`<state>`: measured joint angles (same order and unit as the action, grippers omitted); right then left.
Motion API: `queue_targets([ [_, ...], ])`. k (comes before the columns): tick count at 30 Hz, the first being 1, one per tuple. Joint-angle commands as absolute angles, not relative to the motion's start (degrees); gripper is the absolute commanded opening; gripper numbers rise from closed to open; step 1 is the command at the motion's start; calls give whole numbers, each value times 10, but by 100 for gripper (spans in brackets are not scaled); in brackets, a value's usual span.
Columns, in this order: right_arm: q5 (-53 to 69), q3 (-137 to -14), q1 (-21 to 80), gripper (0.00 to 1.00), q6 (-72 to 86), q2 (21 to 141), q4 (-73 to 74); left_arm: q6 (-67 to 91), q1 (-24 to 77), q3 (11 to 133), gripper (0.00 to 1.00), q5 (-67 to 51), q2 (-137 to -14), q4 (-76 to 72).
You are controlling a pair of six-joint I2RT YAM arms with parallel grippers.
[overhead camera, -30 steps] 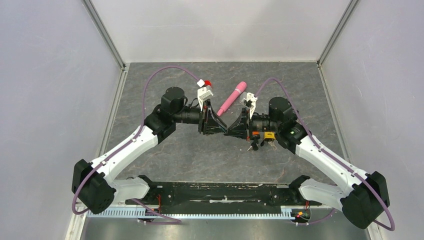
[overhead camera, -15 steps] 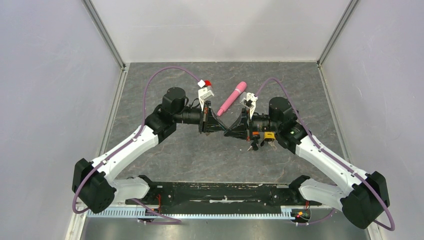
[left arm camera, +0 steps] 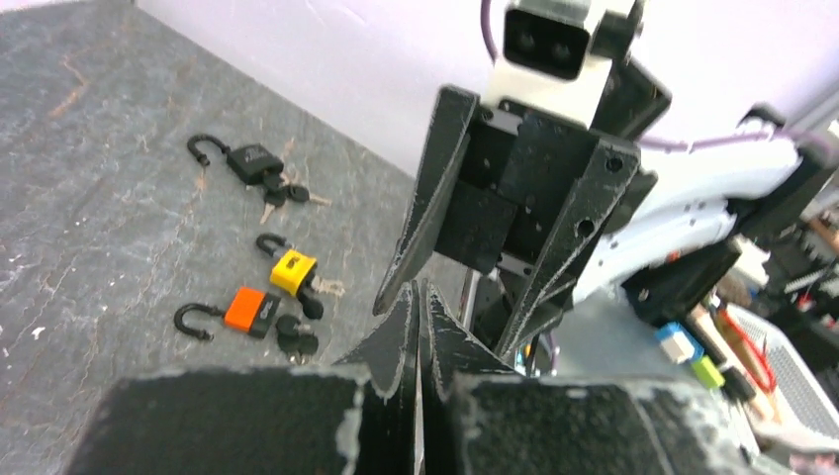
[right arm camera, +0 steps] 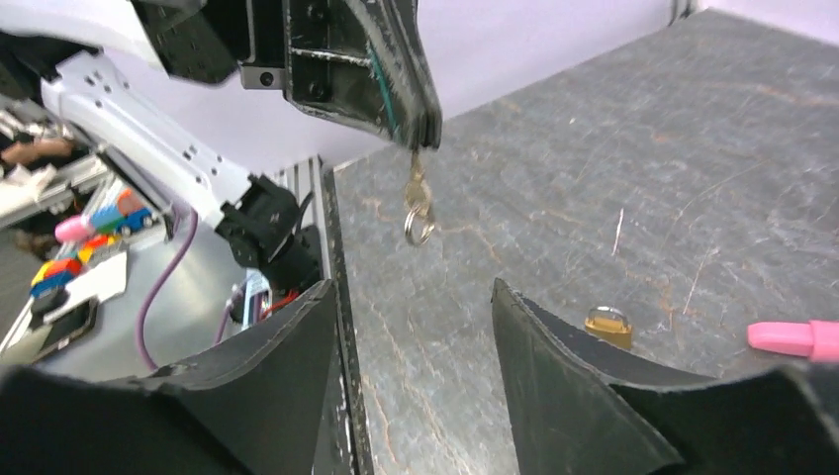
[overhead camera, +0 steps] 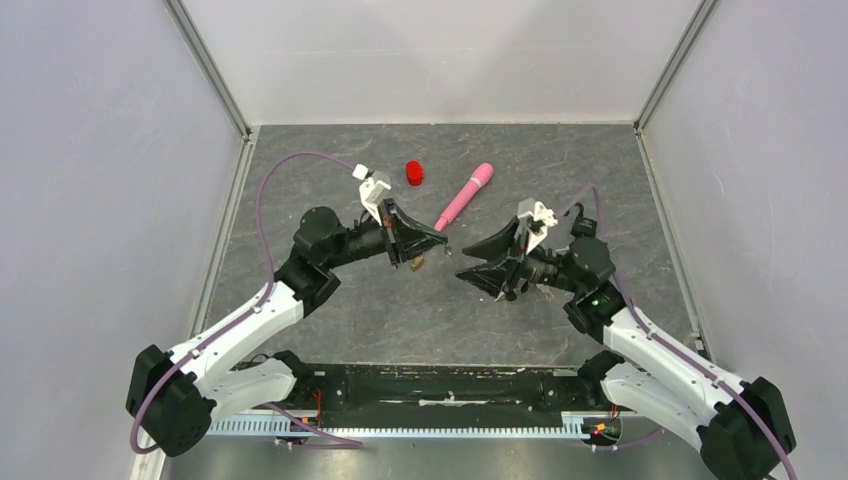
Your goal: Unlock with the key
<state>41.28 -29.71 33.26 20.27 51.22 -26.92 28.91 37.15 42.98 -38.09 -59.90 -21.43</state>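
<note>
A small brass key (right arm camera: 415,194) with a ring (right arm camera: 419,230) hangs from my left gripper (right arm camera: 425,134), which is shut on it above the table. In the left wrist view the left gripper (left arm camera: 419,293) shows its jaws pressed together on a thin metal edge. A brass padlock (overhead camera: 417,263) lies on the table just below that gripper; the right wrist view also shows this padlock (right arm camera: 607,326). My right gripper (overhead camera: 466,262) faces the left one across a short gap, open and holding nothing. Its fingers (left arm camera: 435,193) stand spread in the left wrist view.
A pink cylinder (overhead camera: 463,196) and a red cap (overhead camera: 414,173) lie at the back of the grey table (overhead camera: 330,310). Black (left arm camera: 249,158), yellow (left arm camera: 292,271) and orange (left arm camera: 248,308) padlocks with keys lie under the right arm. Grey walls close in both sides.
The two grippers met tip to tip; the left one shut on the key, the right one opened and let go. Both arms then drew apart, uncovering the brass padlock.
</note>
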Motion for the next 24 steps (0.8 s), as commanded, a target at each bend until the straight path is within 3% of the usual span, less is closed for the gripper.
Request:
queue_targets([
  [1,316,-240,332,62,302,477,-499,422,375,387,2,-286,-591,-434],
  [8,232,-190,333,58,451,521,-750,488,381,365,2,-246,-598,-542],
  [24,192,-244,380,51,518,619,-819,476,426,365,2,-198,-616,-559],
])
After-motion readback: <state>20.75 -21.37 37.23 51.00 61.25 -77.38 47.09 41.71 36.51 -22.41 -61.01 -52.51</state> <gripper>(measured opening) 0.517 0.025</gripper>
